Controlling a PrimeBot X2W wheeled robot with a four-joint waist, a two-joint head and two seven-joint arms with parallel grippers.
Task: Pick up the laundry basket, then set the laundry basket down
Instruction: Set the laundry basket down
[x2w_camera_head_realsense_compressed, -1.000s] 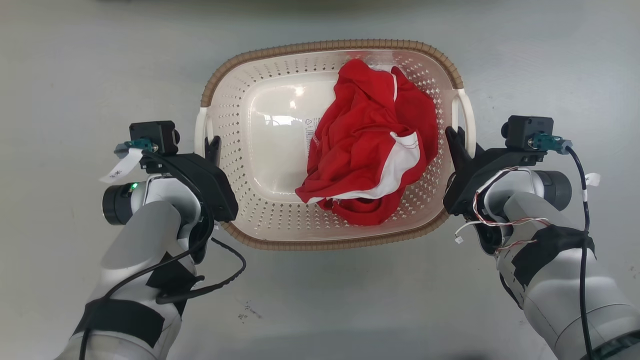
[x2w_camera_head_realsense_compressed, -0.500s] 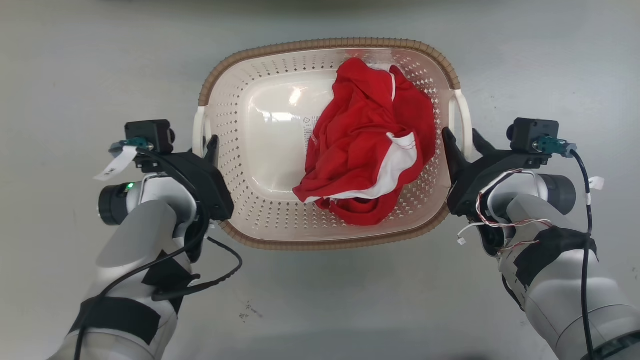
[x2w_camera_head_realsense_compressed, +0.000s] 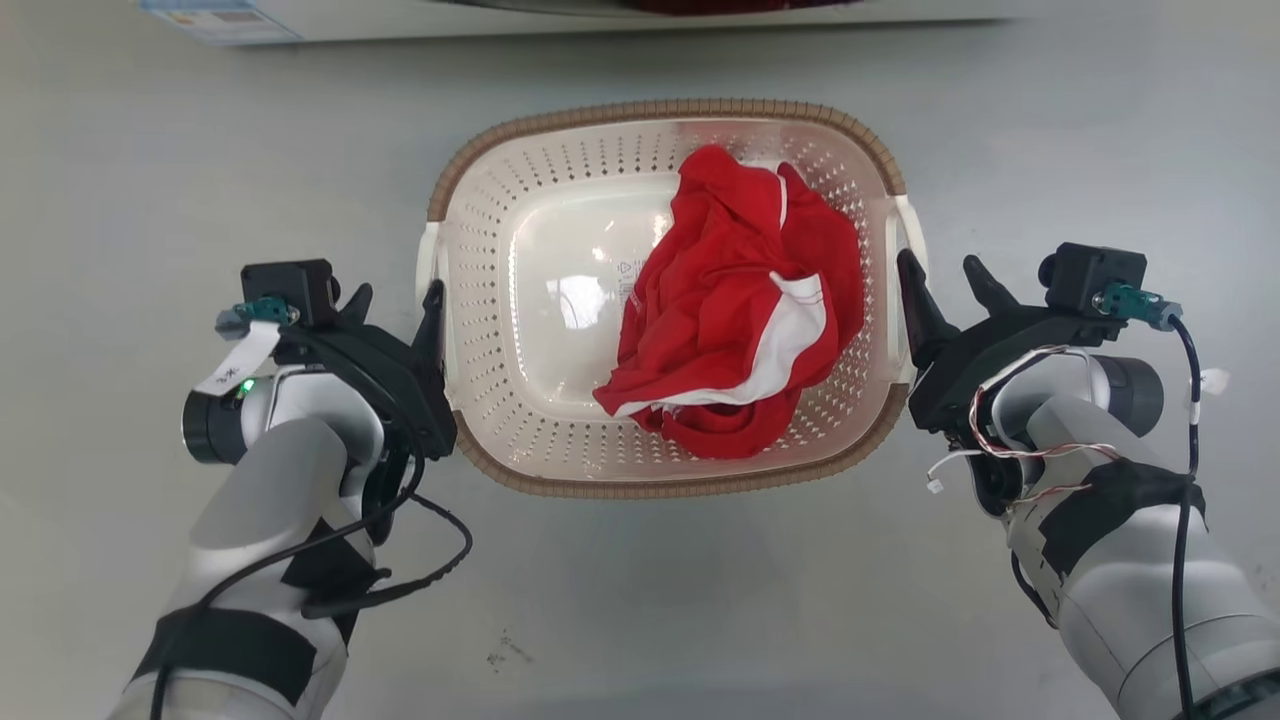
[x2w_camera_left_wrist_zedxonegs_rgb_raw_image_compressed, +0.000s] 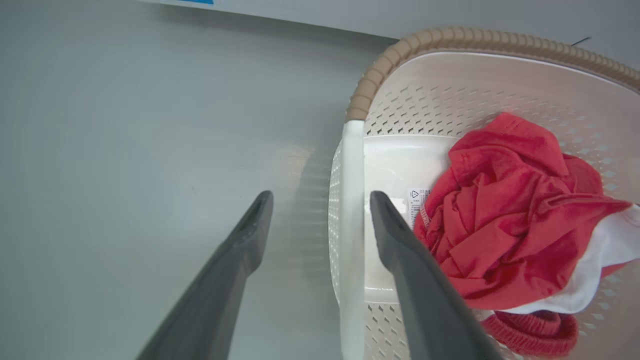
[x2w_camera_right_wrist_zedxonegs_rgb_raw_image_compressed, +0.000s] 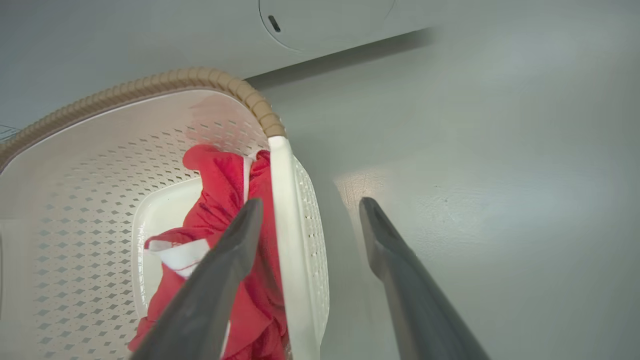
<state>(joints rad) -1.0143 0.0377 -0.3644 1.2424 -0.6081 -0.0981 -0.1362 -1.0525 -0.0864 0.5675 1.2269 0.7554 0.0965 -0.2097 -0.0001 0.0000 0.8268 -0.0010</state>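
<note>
The laundry basket (x2w_camera_head_realsense_compressed: 660, 108) is seen between the two sets of jaws, and from the shadow close against its wall it is judged to rest on the grey floor (x2w_camera_head_realsense_compressed: 640, 610). A crumpled red garment (x2w_camera_head_realsense_compressed: 740, 320) lies inside it, toward the right gripper's side.

Both sets of jaws are spread wide and nothing is clamped. The left gripper (x2w_camera_head_realsense_compressed: 396, 295) is placed astride the left handle (x2w_camera_left_wrist_zedxonegs_rgb_raw_image_compressed: 351, 200). In the left wrist view the white bar is seen between the jaws, much nearer the inner finger (x2w_camera_left_wrist_zedxonegs_rgb_raw_image_compressed: 395, 240), which is held over the basket's inside, while the outer finger is held over bare floor. The right gripper (x2w_camera_head_realsense_compressed: 938, 265) is placed the same way about the right handle (x2w_camera_right_wrist_zedxonegs_rgb_raw_image_compressed: 282, 210), with that bar close beside the inner finger.

If a lift is wanted, each handle should be centred between its jaws first, so that the basket is not shoved sideways as they close. Both grips should be closed together and the basket raised level, since the load is judged heavier on the right. The garment should be kept clear of the right inner finger.

Both forearms are reached forward from the lower corners of the head view, the wrists are turned inward, and the fingers are pointed along the basket's short sides.
</note>
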